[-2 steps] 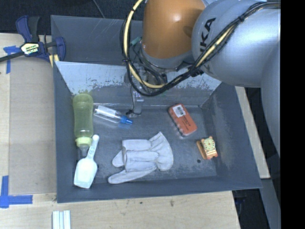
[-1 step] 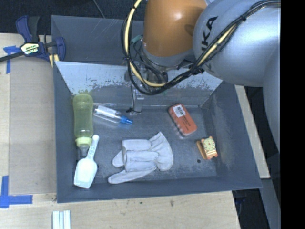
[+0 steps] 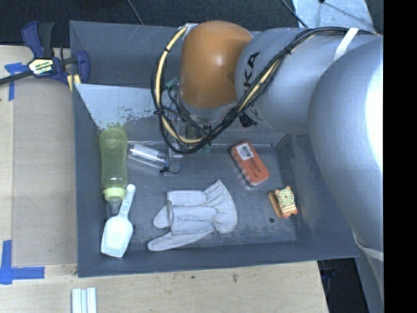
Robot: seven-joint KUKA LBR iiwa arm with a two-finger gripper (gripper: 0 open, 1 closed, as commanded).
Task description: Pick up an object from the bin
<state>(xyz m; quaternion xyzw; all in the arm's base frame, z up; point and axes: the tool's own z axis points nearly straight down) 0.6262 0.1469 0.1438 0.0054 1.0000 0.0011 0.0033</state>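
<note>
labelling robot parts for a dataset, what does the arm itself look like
The arm is built of bulky, rounded silver-grey links, with black lettering printed near the wrist. A glossy orange dome cover caps the wrist. Black and yellow cables loop around that cover and run back along the link.

The grey metal bin (image 3: 287,240) carried six loose things. Just left of the gripper (image 3: 172,165) lay a clear plastic tube (image 3: 146,155), with a green bottle (image 3: 113,162) beyond it. Nearer me than the gripper sprawled a white glove (image 3: 195,217), and a white scoop (image 3: 118,230) lay left of that. Right of the gripper lay an orange packet (image 3: 249,163), and farther right a small orange toy (image 3: 284,203).
</note>
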